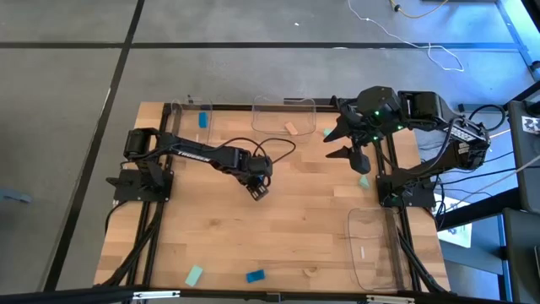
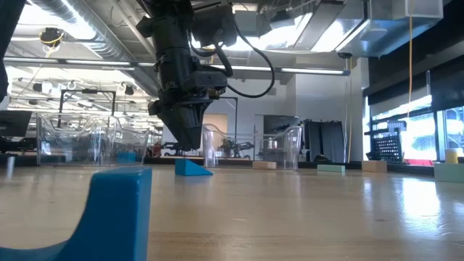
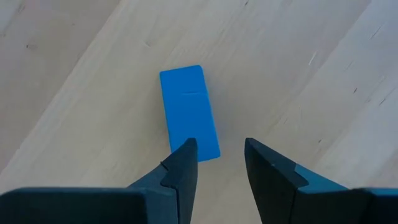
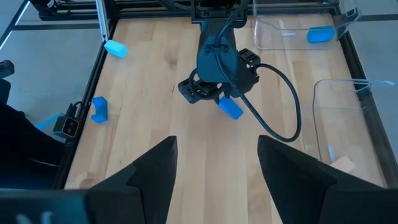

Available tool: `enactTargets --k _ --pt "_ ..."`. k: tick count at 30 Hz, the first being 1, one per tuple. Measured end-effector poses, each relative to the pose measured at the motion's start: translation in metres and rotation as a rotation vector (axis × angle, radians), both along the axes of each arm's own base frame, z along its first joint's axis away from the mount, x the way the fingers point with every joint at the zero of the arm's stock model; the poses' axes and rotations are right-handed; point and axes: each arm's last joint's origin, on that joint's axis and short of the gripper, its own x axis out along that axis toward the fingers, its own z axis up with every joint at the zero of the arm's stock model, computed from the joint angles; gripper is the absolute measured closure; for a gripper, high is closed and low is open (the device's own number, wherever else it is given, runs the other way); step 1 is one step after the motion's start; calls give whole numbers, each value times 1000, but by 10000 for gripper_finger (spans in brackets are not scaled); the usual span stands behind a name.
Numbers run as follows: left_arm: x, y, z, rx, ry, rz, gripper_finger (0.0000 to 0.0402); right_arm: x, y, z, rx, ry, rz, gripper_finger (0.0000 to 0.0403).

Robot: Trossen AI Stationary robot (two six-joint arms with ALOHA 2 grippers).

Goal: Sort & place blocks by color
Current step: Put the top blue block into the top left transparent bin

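A blue block (image 3: 188, 112) is seen flat on the table (image 1: 295, 219), just ahead of the left claw (image 3: 219, 158), off its slightly parted, empty fingers. The right claw (image 1: 348, 142) is held open, empty, far off.

Bench (image 1: 278, 228): pale wood-plank top with a dark frame along its edges, standing on a grey floor (image 1: 67, 101) crossed by dark seam lines. Three clear plastic trays on the bench: one at the far left corner (image 1: 179, 118), one at the middle of the far edge (image 1: 283, 108), one near the front right corner (image 1: 371, 249). A white cable (image 1: 439, 52) trails over the floor beyond the bench, and the low view shows a room with ceiling ducts (image 2: 80, 29), strip lights and windows (image 2: 435, 123) at the right.
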Motion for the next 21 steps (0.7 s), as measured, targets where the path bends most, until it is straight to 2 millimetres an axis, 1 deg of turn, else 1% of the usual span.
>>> enactTargets --k 5,10,16,18,21 --pt "0 -1 0 -29 -1 -10 277 0 0 0 1 0 0 179" --pt "-4 1 -1 -33 45 -5 277 0 0 0 3 0 -3 179" --pt "-5 2 -1 19 53 5 277 0 0 0 3 0 -3 179" --pt "-4 4 -1 12 48 14 272 0 0 0 0 0 0 180" --pt "-4 8 -1 -32 45 26 255 0 0 0 2 0 -2 179"
